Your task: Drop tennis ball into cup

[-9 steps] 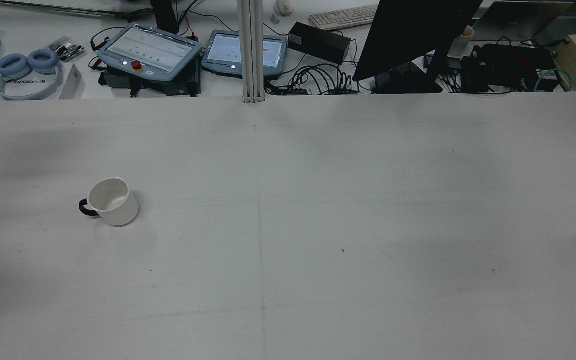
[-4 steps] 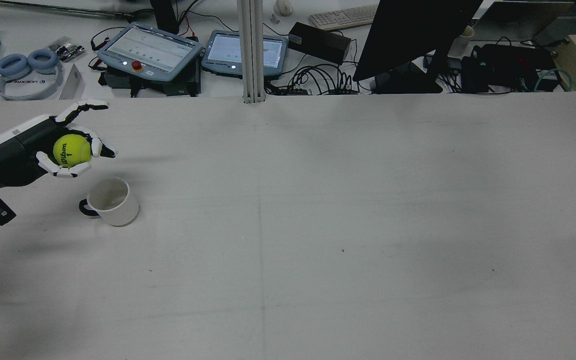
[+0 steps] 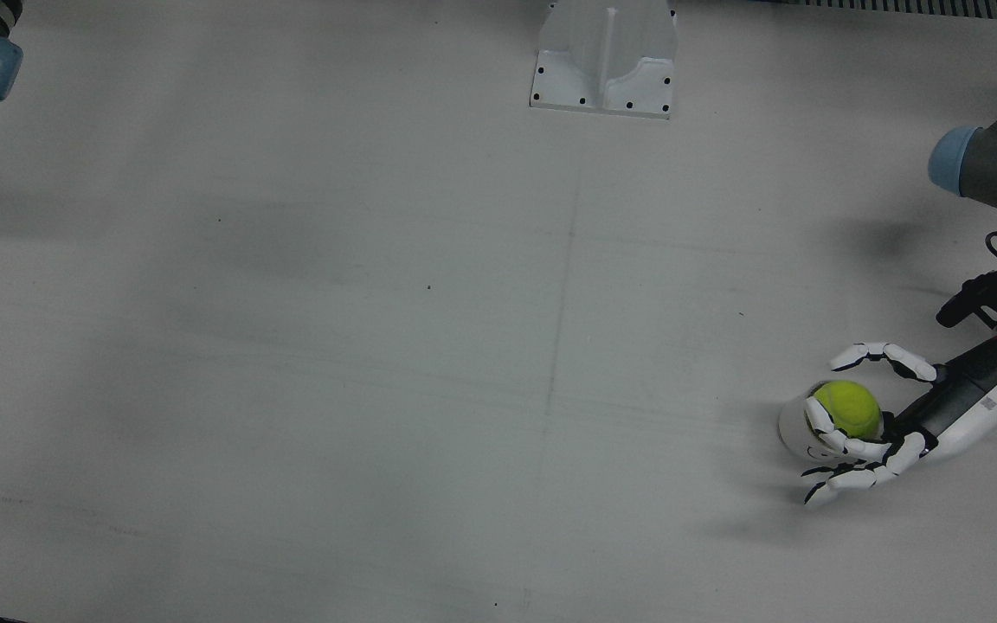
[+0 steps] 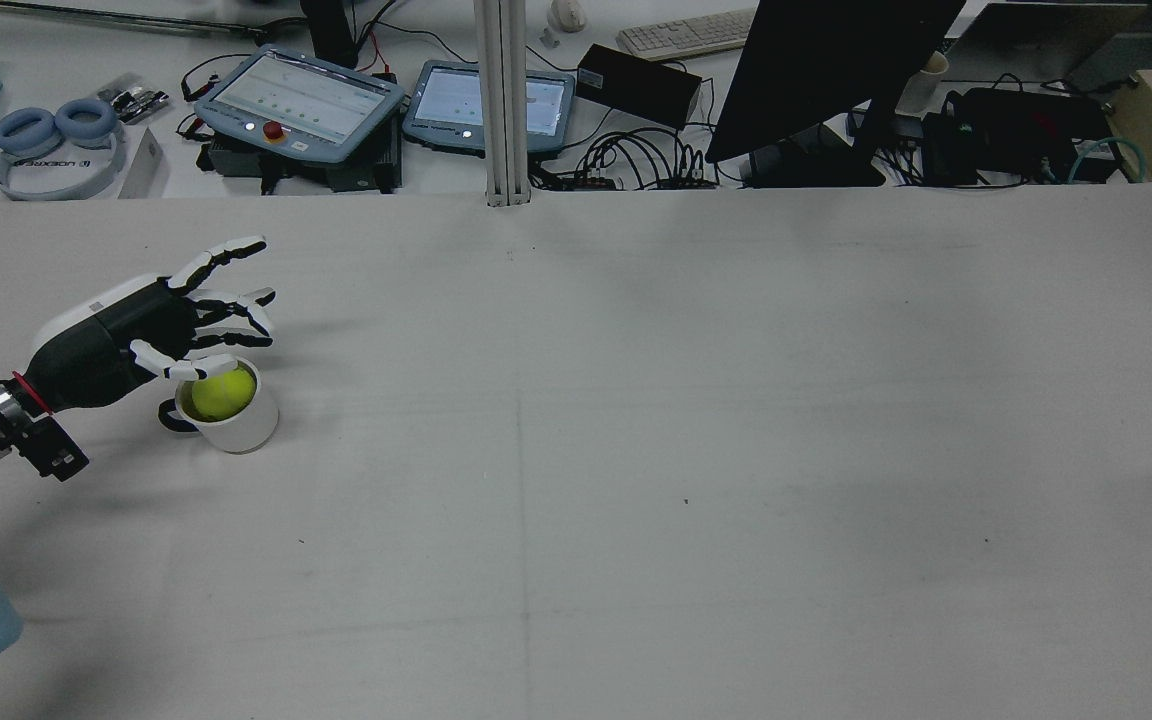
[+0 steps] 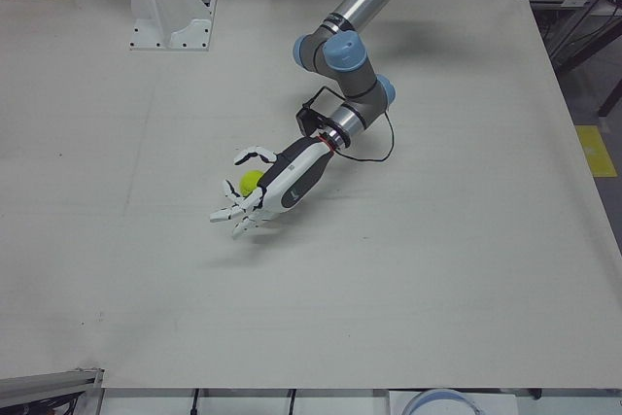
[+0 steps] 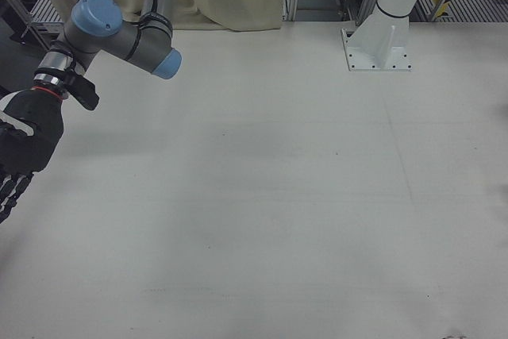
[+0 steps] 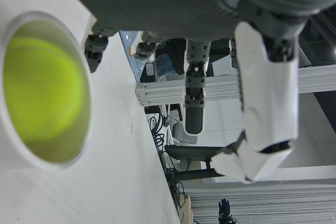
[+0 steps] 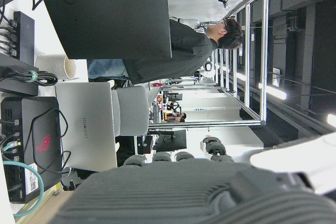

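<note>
The yellow-green tennis ball (image 4: 223,392) lies inside the white cup (image 4: 239,428), which stands upright on the table's left side with its black handle (image 4: 168,417) pointing left. My left hand (image 4: 161,318) hovers just above and behind the cup, open and empty, with its fingers spread. The front view shows the ball (image 3: 847,408) in the cup (image 3: 793,430) under the left hand (image 3: 892,428). The left hand view looks down at the ball (image 7: 37,98) within the cup's rim (image 7: 88,103). My right hand (image 6: 20,148) hangs far off at the table's other side, fingers extended and empty.
Two teach pendants (image 4: 301,100), blue headphones (image 4: 56,135), a monitor (image 4: 826,70) and cables lie beyond the table's far edge. A white pedestal (image 3: 607,56) stands at the near middle. The left arm's elbow (image 5: 340,55) reaches over the table.
The left hand came in from the left holding the ball, moved over the cup and opened. The ball now lies in the cup.
</note>
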`<act>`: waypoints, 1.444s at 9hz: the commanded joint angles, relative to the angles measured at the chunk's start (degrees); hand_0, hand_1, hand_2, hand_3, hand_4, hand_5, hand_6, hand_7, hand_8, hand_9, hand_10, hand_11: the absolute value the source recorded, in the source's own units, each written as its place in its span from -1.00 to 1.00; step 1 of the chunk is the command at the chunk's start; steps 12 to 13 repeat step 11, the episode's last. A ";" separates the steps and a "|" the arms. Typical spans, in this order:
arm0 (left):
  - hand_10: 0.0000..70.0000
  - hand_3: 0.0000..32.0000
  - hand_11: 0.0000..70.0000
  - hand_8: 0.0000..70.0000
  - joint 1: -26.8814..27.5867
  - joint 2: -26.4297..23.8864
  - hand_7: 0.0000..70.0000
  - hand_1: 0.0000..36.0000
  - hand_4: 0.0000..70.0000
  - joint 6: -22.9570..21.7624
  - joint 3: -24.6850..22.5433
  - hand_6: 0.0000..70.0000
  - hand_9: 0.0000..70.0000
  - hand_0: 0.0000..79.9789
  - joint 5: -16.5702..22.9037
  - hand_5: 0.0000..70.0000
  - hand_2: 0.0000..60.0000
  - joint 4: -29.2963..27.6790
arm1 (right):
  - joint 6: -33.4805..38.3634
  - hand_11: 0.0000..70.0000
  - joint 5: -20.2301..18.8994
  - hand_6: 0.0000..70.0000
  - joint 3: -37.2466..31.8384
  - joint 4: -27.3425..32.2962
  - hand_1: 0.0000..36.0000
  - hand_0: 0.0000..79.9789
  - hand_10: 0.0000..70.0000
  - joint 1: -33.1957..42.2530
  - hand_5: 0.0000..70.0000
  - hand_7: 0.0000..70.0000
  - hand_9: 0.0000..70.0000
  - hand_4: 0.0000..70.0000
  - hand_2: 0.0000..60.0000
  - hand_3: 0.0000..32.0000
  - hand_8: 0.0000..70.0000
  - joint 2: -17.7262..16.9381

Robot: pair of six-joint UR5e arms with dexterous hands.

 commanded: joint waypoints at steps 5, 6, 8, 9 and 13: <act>-0.81 1.00 -0.64 -0.78 -18.66 -0.22 -0.69 0.59 -1.00 -5.67 1.74 -0.54 -0.98 0.36 2.94 -0.64 0.18 -0.89 | -0.09 -1.00 0.03 -1.00 0.26 0.00 -1.00 -1.00 -1.00 0.00 -1.00 -1.00 -1.00 -1.00 -1.00 -1.00 -1.00 0.00; -0.79 1.00 -0.63 -0.78 -25.70 0.48 -0.67 0.61 -1.00 -5.85 2.00 -0.53 -0.97 0.37 6.27 -0.64 0.18 -0.71 | -0.09 -1.00 0.03 -1.00 0.26 0.00 -1.00 -1.00 -1.00 0.00 -1.00 -1.00 -1.00 -1.00 -1.00 -1.00 -1.00 0.00; -0.74 1.00 -0.55 -0.69 -34.18 2.24 -0.71 0.66 -1.00 -5.94 4.88 0.05 -0.97 0.43 7.09 -0.52 0.31 -0.62 | -0.09 -1.00 0.03 -1.00 0.26 0.00 -1.00 -1.00 -1.00 0.00 -1.00 -1.00 -1.00 -1.00 -1.00 -1.00 -1.00 0.00; -0.72 0.95 -0.51 -0.70 -34.21 2.24 -0.67 0.69 -1.00 -6.02 5.43 0.06 -0.95 0.45 7.01 -0.52 0.29 -0.71 | -0.09 -1.00 -0.06 -1.00 0.18 0.00 -1.00 -1.00 -1.00 0.00 -1.00 -1.00 -1.00 -1.00 -1.00 -1.00 -1.00 0.00; -0.69 0.98 -0.47 -0.75 -34.12 2.24 -0.60 0.74 -1.00 -6.02 7.79 -0.26 -0.92 0.49 7.01 -0.57 0.14 -0.80 | -0.09 -1.00 0.03 -1.00 0.26 0.00 -1.00 -1.00 -1.00 0.00 -1.00 -1.00 -1.00 -1.00 -1.00 -1.00 -1.00 0.00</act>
